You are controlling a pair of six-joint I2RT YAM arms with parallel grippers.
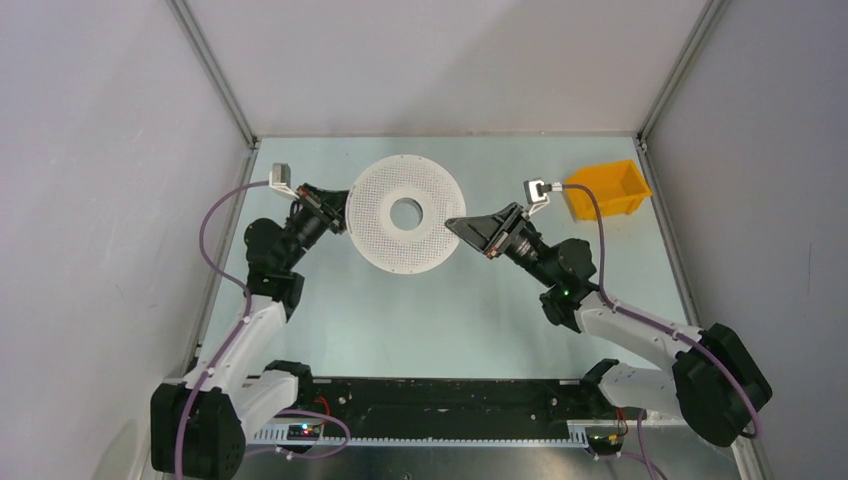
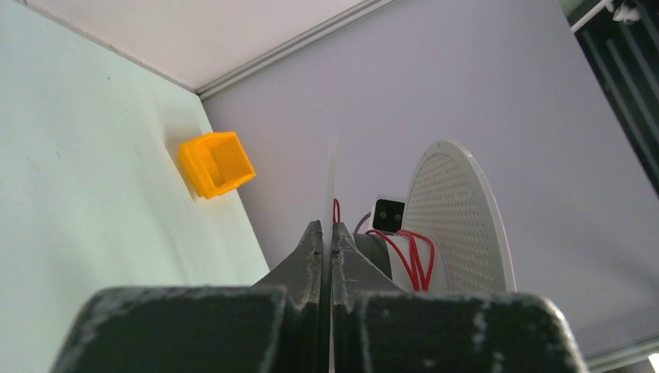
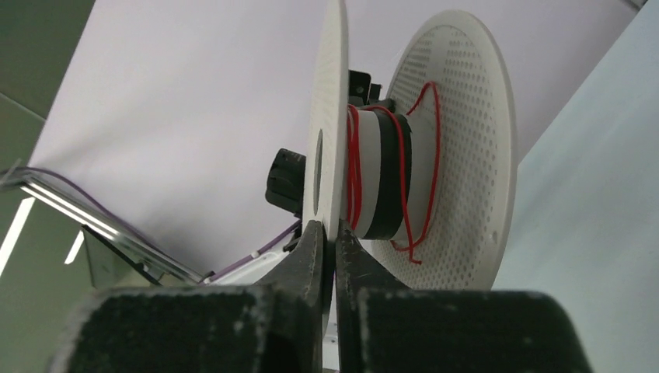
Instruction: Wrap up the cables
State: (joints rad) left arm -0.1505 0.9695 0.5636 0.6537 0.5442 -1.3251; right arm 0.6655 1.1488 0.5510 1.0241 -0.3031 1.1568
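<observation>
- Pale green table (image 1: 440, 320), boxed in by white walls, lies under both arms.
- Left gripper (image 1: 338, 212): its jaws are pinched together on the left rim of the spool (image 1: 400, 250), with only that thin flange edge between the fingers, as the left wrist view shows.
- Right gripper (image 1: 455, 224): its jaws are likewise pressed onto the right rim of the other, upper flange, the plate running edge-on straight up from between the fingers in the right wrist view.
- The spool is a pale, round reel with two perforated flanges; it is held above the middle of the table between the two grippers, one flat face turned up to the overhead camera. Its lower flange is clear of the table.
- The cables (image 3: 354, 167) are thin and red, and they sit between the flanges: several turns lie tight on the hub (image 3: 381, 179), close to the upper flange.
- A few looser loops cross the hub's dark band and hang slack against the far flange.
- An orange bin (image 1: 603, 190) stands at the far right of the table, apart from the spool and just beyond the right wrist.
</observation>
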